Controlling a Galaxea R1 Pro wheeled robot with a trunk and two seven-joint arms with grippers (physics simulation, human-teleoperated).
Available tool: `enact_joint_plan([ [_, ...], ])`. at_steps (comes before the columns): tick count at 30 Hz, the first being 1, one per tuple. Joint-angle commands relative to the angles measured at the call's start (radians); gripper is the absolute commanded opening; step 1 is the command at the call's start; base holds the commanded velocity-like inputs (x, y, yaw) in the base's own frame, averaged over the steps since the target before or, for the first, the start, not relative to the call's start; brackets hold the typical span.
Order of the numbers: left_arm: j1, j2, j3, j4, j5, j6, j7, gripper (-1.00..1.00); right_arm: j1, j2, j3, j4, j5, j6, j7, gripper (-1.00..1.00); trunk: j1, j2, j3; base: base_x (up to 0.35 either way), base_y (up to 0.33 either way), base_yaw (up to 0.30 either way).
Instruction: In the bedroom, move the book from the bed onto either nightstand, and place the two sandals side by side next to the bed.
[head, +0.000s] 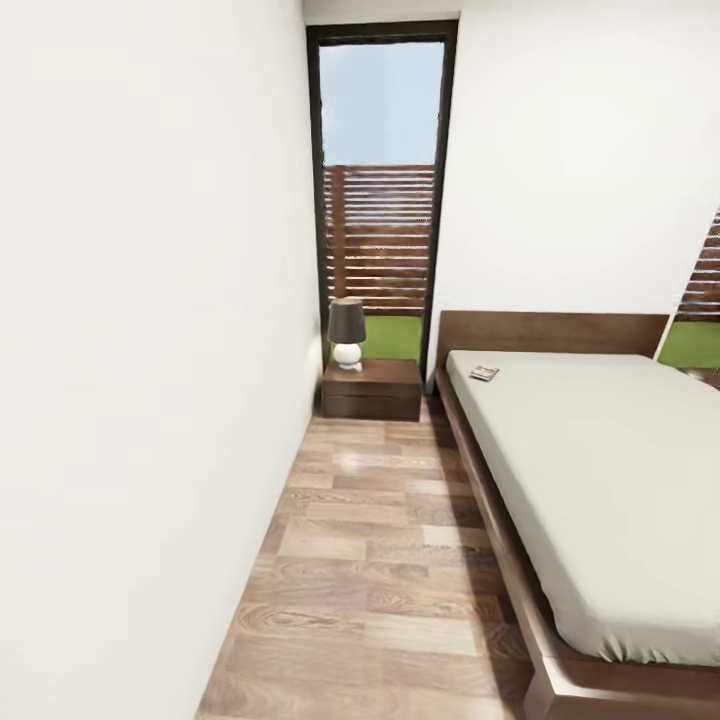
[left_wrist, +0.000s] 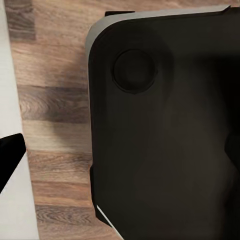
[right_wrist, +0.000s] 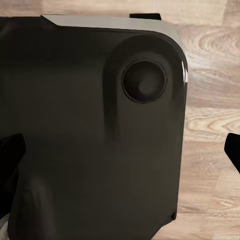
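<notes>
The book (head: 484, 373) lies flat on the bed (head: 610, 470), on the pale mattress near its headboard corner on the aisle side. A dark brown nightstand (head: 372, 390) stands at the far end of the aisle, between the wall and the bed's head. The sandals are out of view. In the left wrist view my left gripper (left_wrist: 120, 150) hangs open above my own dark base (left_wrist: 165, 125), one black fingertip (left_wrist: 10, 155) showing at the edge. My right gripper (right_wrist: 120, 150) is also open over the base (right_wrist: 90, 100), with fingertips (right_wrist: 232, 150) far apart.
A small lamp (head: 347, 333) with a dark shade stands on the nightstand's top. A white wall (head: 150, 350) runs along the left of a narrow wood-plank aisle (head: 370, 560). A tall black-framed window (head: 380, 190) closes the far end.
</notes>
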Motion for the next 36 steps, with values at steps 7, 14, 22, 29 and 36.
enact_joint_plan([
  [7, 0.001, 0.000, -0.001, -0.001, 0.000, -0.002, -0.001, 1.00, -0.001, 0.000, 0.000, 0.001, -0.002, -0.001, 0.001, 1.00, 0.000, 0.000, -0.001, 0.225, 0.070, -0.166],
  [14, 0.000, 0.000, -0.001, -0.001, -0.003, -0.002, -0.001, 1.00, -0.001, 0.000, 0.000, 0.001, -0.001, -0.001, 0.001, 1.00, 0.000, 0.000, -0.001, 0.241, 0.012, -0.141],
  [22, 0.000, 0.000, -0.001, -0.001, -0.001, -0.002, -0.001, 1.00, -0.001, 0.000, 0.002, 0.001, 0.000, 0.000, -0.002, 1.00, 0.000, 0.000, -0.001, 0.255, 0.002, -0.030],
  [29, 0.000, 0.000, -0.001, -0.001, -0.001, -0.007, -0.001, 1.00, -0.001, 0.000, 0.003, 0.001, 0.000, 0.000, -0.004, 1.00, 0.000, 0.000, -0.001, 0.258, 0.000, -0.004],
  [36, 0.000, 0.000, -0.001, -0.001, -0.001, -0.016, -0.001, 1.00, -0.001, 0.000, -0.001, 0.001, 0.000, 0.000, -0.007, 1.00, 0.000, 0.000, -0.001, 0.267, 0.000, -0.001],
])
